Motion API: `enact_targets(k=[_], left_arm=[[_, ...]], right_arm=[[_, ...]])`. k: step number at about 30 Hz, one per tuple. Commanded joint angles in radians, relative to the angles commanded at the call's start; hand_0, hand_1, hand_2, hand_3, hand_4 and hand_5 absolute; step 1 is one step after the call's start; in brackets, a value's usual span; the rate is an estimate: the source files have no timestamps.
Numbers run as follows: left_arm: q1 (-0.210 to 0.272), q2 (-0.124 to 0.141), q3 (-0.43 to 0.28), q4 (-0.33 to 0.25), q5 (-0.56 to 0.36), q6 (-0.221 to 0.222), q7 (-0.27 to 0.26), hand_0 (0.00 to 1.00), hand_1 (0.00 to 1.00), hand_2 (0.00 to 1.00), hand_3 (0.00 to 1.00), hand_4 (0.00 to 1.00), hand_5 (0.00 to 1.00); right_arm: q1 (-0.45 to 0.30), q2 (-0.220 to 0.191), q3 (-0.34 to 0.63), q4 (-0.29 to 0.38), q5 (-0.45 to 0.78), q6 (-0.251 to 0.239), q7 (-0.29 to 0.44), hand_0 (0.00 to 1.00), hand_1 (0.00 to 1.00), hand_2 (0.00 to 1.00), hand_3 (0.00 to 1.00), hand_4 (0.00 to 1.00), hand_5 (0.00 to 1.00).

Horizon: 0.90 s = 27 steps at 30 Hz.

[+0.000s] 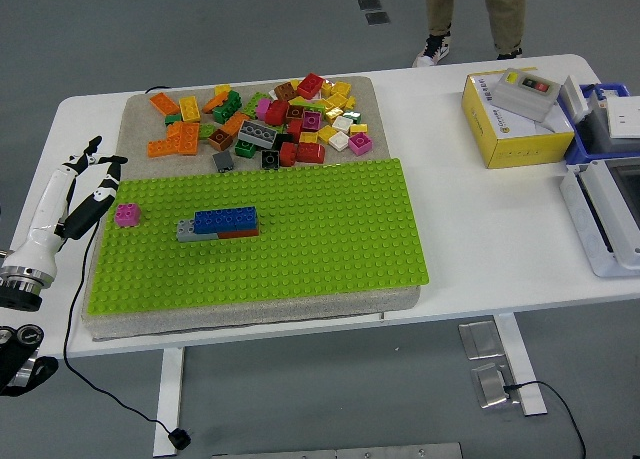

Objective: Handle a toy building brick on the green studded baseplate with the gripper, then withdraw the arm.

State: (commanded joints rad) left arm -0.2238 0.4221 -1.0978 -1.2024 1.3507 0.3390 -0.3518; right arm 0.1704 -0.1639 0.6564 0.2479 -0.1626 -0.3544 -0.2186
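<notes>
Black and white, the left hand (88, 184) is hanging at the left edge of the frame, beside the table's (480, 219) left end, with its fingers spread loosely and gripping nothing. Just to its right, the pink brick (127, 215) is sitting on the green studded baseplate (300, 239) near that plate's left edge, apart from the fingertips but closer to them than anything else on the plate. Further right along the plate, a blue brick (225, 220) is lying on a grey and a red one, its long axis running left to right across the frame. Beyond the plate, toward the upper middle, a heap of loose bricks (270, 124) is lying on the grey mat. With only the left hand showing, any further move is looking like its job, withdrawing leftward.
</notes>
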Motion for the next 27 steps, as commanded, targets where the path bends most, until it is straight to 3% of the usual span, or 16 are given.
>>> enact_targets(k=[8, 12, 14, 15, 18, 20, 21, 26, 27], left_arm=[[-0.001, 0.002, -0.007, 0.002, -0.016, -0.004, -0.013, 0.978, 0.970, 0.990, 0.679, 0.539, 0.752], [-0.007, 0.002, -0.005, 0.026, -0.077, -0.009, -0.051, 0.976, 0.970, 0.991, 0.691, 0.548, 0.730], [-0.012, 0.002, -0.004, 0.052, -0.130, -0.016, -0.085, 0.976, 0.970, 0.991, 0.691, 0.548, 0.730], [-0.014, 0.004, -0.002, 0.060, -0.157, -0.021, -0.099, 0.978, 0.970, 0.982, 0.774, 0.628, 0.564], [-0.014, 0.007, 0.003, 0.067, -0.265, -0.050, -0.143, 0.978, 0.970, 0.982, 0.774, 0.628, 0.564], [-0.011, 0.003, -0.010, 0.058, -0.331, -0.069, -0.162, 0.978, 0.970, 0.982, 0.774, 0.628, 0.564], [-0.010, -0.001, -0.021, 0.050, -0.370, -0.080, -0.173, 0.971, 0.953, 0.926, 0.727, 0.620, 0.518], [-0.012, -0.014, -0.075, 0.009, -0.544, -0.114, -0.216, 0.971, 0.953, 0.926, 0.727, 0.620, 0.518], [-0.011, -0.013, -0.084, 0.001, -0.577, -0.118, -0.221, 0.898, 0.811, 0.774, 0.673, 0.602, 0.490]], right_arm=[[0.001, -0.001, -0.002, -0.002, 0.002, 0.001, 0.006, 0.610, 0.556, 0.676, 0.633, 0.596, 0.998], [0.002, -0.002, -0.004, -0.003, 0.006, 0.002, 0.010, 0.608, 0.554, 0.675, 0.635, 0.593, 0.998], [0.002, -0.002, -0.005, -0.004, 0.009, 0.003, 0.013, 0.608, 0.554, 0.675, 0.635, 0.593, 0.998], [0.002, -0.002, -0.006, -0.004, 0.011, 0.003, 0.014, 0.609, 0.554, 0.674, 0.632, 0.587, 0.998], [0.002, -0.002, -0.009, -0.005, 0.017, 0.003, 0.018, 0.609, 0.554, 0.674, 0.632, 0.587, 0.998], [0.003, -0.002, -0.012, -0.005, 0.020, 0.003, 0.020, 0.609, 0.554, 0.674, 0.632, 0.587, 0.998], [0.003, -0.002, -0.013, -0.006, 0.023, 0.003, 0.022, 0.608, 0.553, 0.674, 0.629, 0.587, 0.998], [0.003, -0.001, -0.014, -0.006, 0.024, 0.002, 0.024, 0.608, 0.553, 0.674, 0.629, 0.587, 0.998], [0.004, -0.001, -0.014, -0.006, 0.024, 0.002, 0.024, 0.608, 0.553, 0.673, 0.627, 0.587, 0.998]])
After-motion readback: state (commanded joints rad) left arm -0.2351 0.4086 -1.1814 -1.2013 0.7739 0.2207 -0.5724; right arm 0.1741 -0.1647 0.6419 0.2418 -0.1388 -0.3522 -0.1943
